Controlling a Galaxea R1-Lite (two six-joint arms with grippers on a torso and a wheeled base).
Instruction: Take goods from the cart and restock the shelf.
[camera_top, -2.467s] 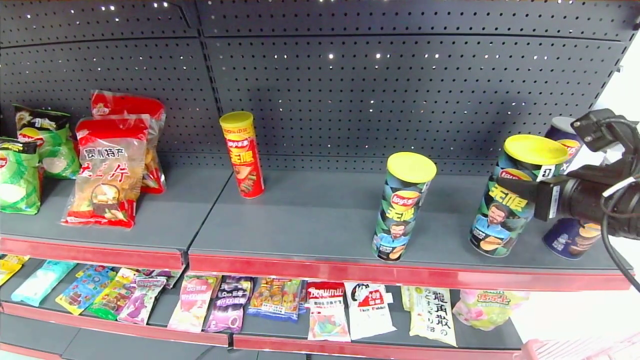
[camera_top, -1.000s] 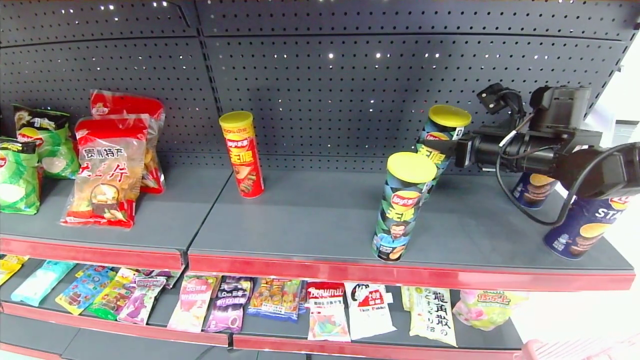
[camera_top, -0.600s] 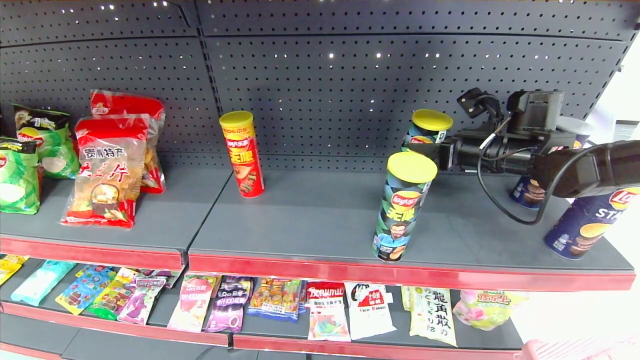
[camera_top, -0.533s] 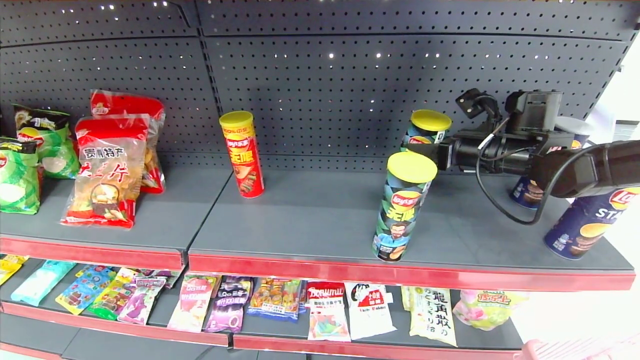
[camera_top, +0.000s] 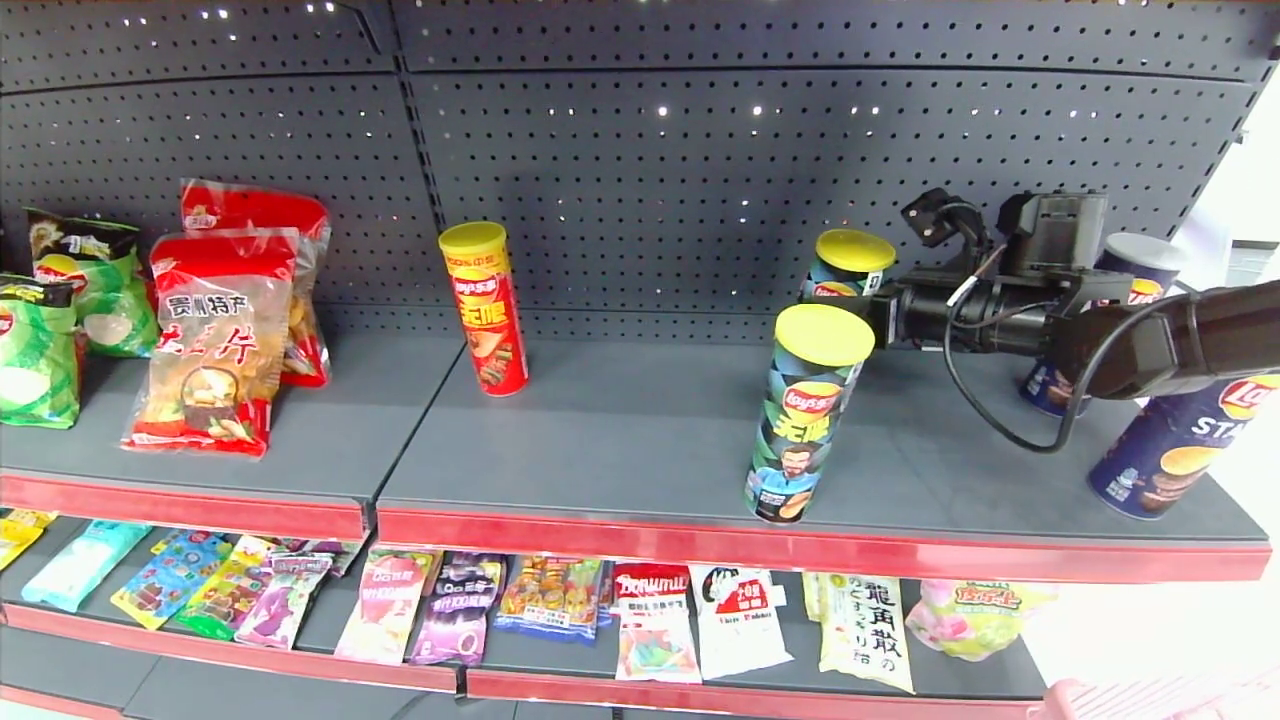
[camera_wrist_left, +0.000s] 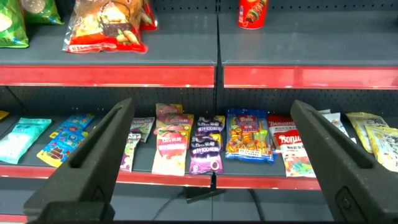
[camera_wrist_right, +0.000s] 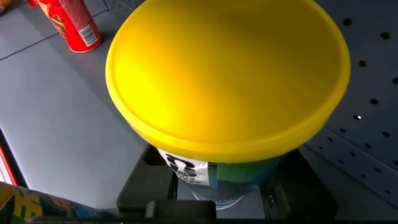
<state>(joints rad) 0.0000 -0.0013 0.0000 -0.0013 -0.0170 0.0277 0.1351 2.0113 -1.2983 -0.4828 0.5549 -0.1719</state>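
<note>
My right gripper (camera_top: 862, 297) is shut on a green chips can with a yellow lid (camera_top: 846, 262), held upright at the back of the grey shelf (camera_top: 640, 440), close to the pegboard. That can is directly behind a matching green can (camera_top: 808, 410) standing near the shelf's front edge, which hides its base. In the right wrist view the held can's yellow lid (camera_wrist_right: 227, 81) is close up, with my right gripper (camera_wrist_right: 217, 196) clamped on the body beneath it. My left gripper (camera_wrist_left: 211, 168) is open and empty, low down in front of the lower shelf of snack packets (camera_wrist_left: 205, 146).
A red can (camera_top: 485, 310) stands mid-shelf. Two blue cans (camera_top: 1165, 440) (camera_top: 1135, 265) stand at the right end. Snack bags (camera_top: 215, 340) fill the left section. The pink cart rim (camera_top: 1150, 695) shows at the bottom right. Bare shelf lies between the red and green cans.
My right arm carried the green can from the shelf's front right, leftward and back to the pegboard behind the front can, then lowered it a little. Everything else stayed put.
</note>
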